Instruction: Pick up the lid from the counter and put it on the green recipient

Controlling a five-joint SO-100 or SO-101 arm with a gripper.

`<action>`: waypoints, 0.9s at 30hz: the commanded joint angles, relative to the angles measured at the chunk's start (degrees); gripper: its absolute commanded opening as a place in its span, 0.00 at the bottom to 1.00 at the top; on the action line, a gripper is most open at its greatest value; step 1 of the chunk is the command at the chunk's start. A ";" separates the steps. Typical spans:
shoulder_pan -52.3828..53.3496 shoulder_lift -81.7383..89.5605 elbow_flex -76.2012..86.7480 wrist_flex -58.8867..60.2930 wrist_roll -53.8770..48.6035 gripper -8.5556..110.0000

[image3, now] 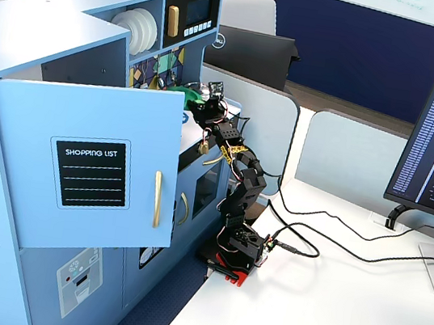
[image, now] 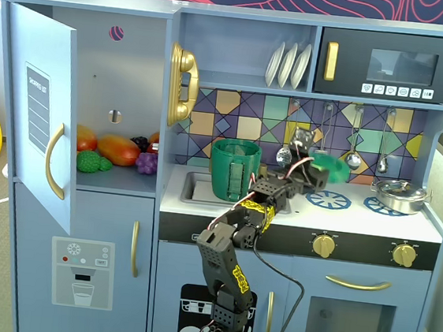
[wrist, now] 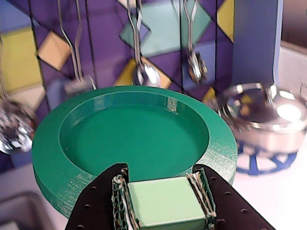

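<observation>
My gripper point(wrist: 161, 188) is shut on the pale square knob point(wrist: 165, 206) of the lid point(wrist: 134, 139), a round green disc with a raised rim. In a fixed view the lid point(image: 330, 163) hangs tilted in the gripper point(image: 313, 172) above the left blue burner ring point(image: 327, 198). The green recipient point(image: 234, 170), a tall dark-green pot with a strap handle, stands in the sink to the left of the gripper, its top open. From the side fixed view only a sliver of the lid point(image3: 187, 91) shows by the gripper point(image3: 198, 96), and the open door hides the recipient.
A shiny silver pot point(image: 397, 194) sits on the right burner, close to the lid's right side point(wrist: 268, 120). Utensils point(image: 354, 144) hang on the tiled back wall. The fridge door point(image: 40, 115) stands open at left, with toy food point(image: 116, 151) inside.
</observation>
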 commanded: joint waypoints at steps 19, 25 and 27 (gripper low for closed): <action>-26.63 6.15 -18.19 17.31 -4.66 0.07; -28.04 3.69 -18.37 16.35 -6.06 0.07; -28.12 2.29 -18.81 15.91 -6.77 0.07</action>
